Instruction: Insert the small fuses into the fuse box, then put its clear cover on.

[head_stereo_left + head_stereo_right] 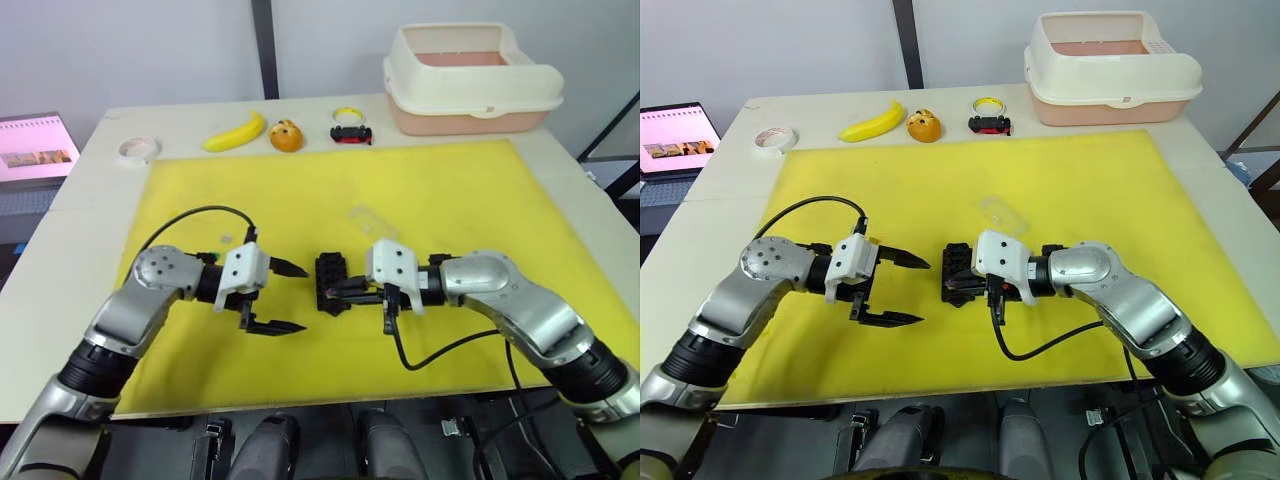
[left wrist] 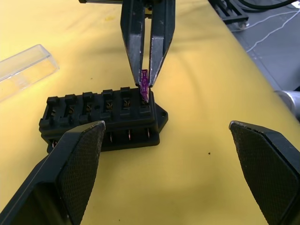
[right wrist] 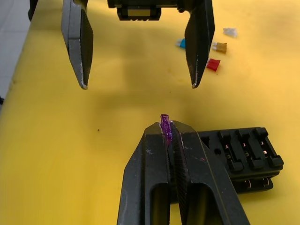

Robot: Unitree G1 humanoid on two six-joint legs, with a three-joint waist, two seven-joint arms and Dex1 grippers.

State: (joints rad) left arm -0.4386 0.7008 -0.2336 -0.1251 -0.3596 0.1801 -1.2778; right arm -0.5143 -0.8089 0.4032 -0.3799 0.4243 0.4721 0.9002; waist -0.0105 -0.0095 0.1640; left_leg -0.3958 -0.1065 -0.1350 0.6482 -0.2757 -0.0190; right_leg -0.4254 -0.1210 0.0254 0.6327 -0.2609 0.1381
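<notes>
The black fuse box [image 1: 331, 283] lies on the yellow mat between my two grippers. My right gripper [image 3: 168, 133] is shut on a purple fuse [image 2: 145, 86], one of the small fuses. The fuse stands upright with its lower end at the last slot on one end of the box [image 2: 103, 117]. My left gripper [image 1: 300, 298] hangs open just left of the box, holding nothing. The clear cover [image 1: 372, 218] lies flat on the mat behind the box. Several loose fuses [image 3: 213, 64] in red, brown, teal and grey lie on the mat beyond the left gripper [image 3: 139, 86].
Along the table's back edge sit a tape roll [image 1: 138, 149], a banana [image 1: 236, 133], a small orange object [image 1: 286, 135], a black-and-red toy car [image 1: 352, 133] and a white bin [image 1: 470, 80]. A laptop [image 1: 35, 145] stands off the table's left. The yellow mat [image 1: 450, 200] covers most of the table.
</notes>
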